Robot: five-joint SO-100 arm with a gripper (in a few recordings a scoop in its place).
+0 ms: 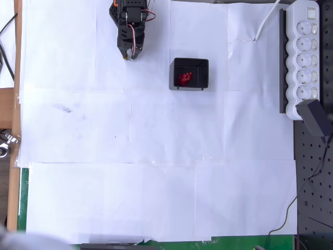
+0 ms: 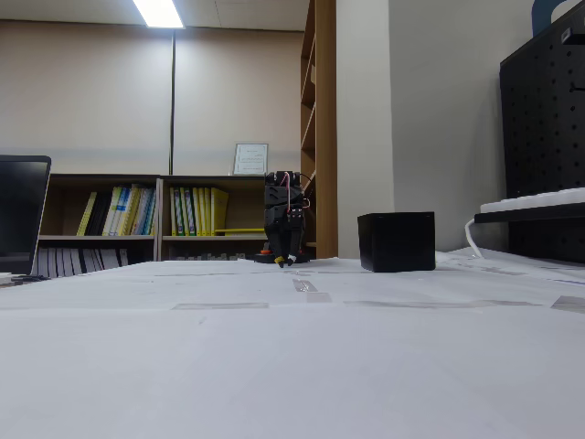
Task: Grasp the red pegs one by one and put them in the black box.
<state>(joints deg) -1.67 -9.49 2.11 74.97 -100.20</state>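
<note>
The black box (image 1: 190,73) stands on the white paper near the table's far middle, and several red pegs (image 1: 185,78) lie clustered inside it. In the fixed view the black box (image 2: 396,241) shows only its dark outer wall. My gripper (image 1: 129,54) hangs to the left of the box, apart from it, near the far edge of the paper. Its fingertips point down at the table, close together with nothing visible between them. The low fixed view shows my gripper (image 2: 286,261) just above the paper, left of the box.
A white power strip (image 1: 305,57) on a black rail lies along the right side, with a white cable (image 1: 266,22) running from it. A black pegboard (image 1: 315,172) covers the right front. White paper (image 1: 156,156) spreads over the table's wide middle and front.
</note>
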